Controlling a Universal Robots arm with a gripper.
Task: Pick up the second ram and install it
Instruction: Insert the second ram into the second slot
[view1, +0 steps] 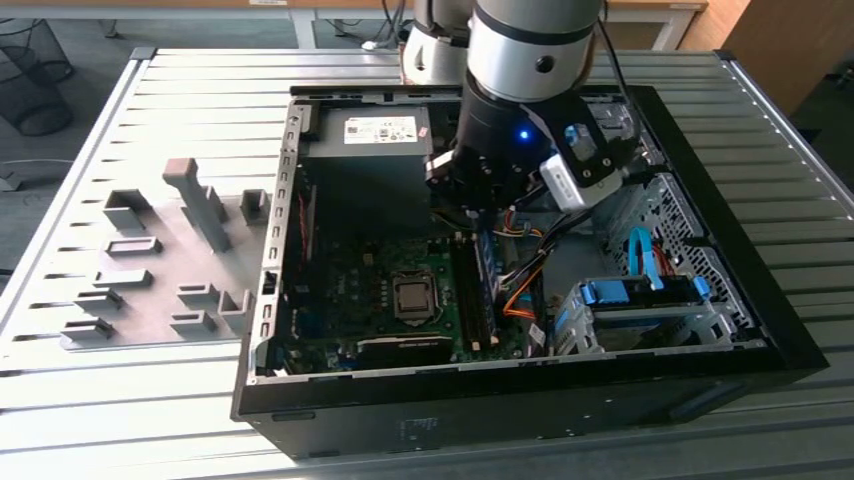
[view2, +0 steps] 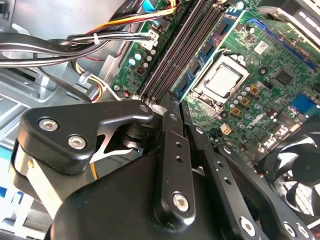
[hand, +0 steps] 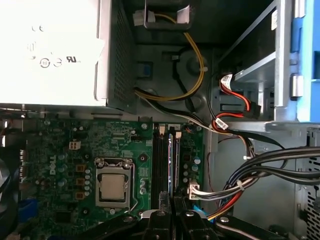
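The second ram (view2: 207, 52), a blue stick with black chips, stands on edge along the black memory slots (view2: 172, 57) beside the processor socket (view2: 220, 80). My gripper (view2: 179, 101) hangs low over the motherboard, and its black fingers (view2: 170, 145) are shut on the stick's far end. In the first wrist view the second ram (hand: 171, 160) shows as a thin pale edge between the slots (hand: 160, 160), running into my gripper (hand: 172, 202). In the exterior view my gripper (view1: 483, 222) is inside the open computer case (view1: 747, 300), with the second ram (view1: 490, 262) just beneath it. Whether the stick is seated cannot be told.
The power supply (view1: 380, 130) fills the case's far corner. Bundled cables (view1: 527, 290) run close beside the slots. A drive cage with blue clips (view1: 641, 290) is at the exterior view's right. A cooling fan (view2: 295, 170) lies near the board. A grey holder fixture (view1: 160, 260) stands on the table.
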